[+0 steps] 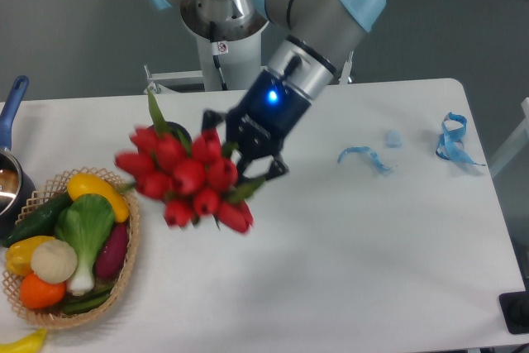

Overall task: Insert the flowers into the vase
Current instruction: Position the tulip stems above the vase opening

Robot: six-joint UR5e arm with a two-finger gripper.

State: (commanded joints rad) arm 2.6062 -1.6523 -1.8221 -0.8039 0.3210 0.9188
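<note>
Wicker basket [132, 237] at lower left is nearest the camera, holding vegetables: yellow pepper [97, 193], bok choy [83, 233], cucumber [37, 219], purple eggplant [113, 251], white onion [54, 260], orange fruit or veg [41, 291]. Yellow item [21, 342] at the bottom left corner, partly cut off.

No readable brand or text; a small white sticker with a red mark [220, 47] on the robot base, too small to read.

Gripper [248, 161] black, just left of frame centre, fingers [269, 173] narrowed and clamped around the stem end of the flowers [190, 175]. Exact finger contact is partly hidden by leaves and tulip heads.

Flowers held in the air above the table [347, 245], slightly motion-blurred. Red heads are spread left and lower-left of the gripper; one green leaf [157, 113] sticks up toward the upper left. Bunch's long axis can't be told exactly; heads face mostly toward the camera and lower left, stems hidden behind them at the gripper.

Wrist with a blue light [271, 97] sits above the gripper, arm [322, 14] running to the upper right, then to the base at top centre.

Blue-handled pot [12, 171] at left edge, cut off. Blue ribbon scraps at right: one [364, 157] right of centre, a small piece [393, 138] beside it, a looped one [453, 140] near the right table edge. Dark object [517, 312] at lower right corner.
</note>
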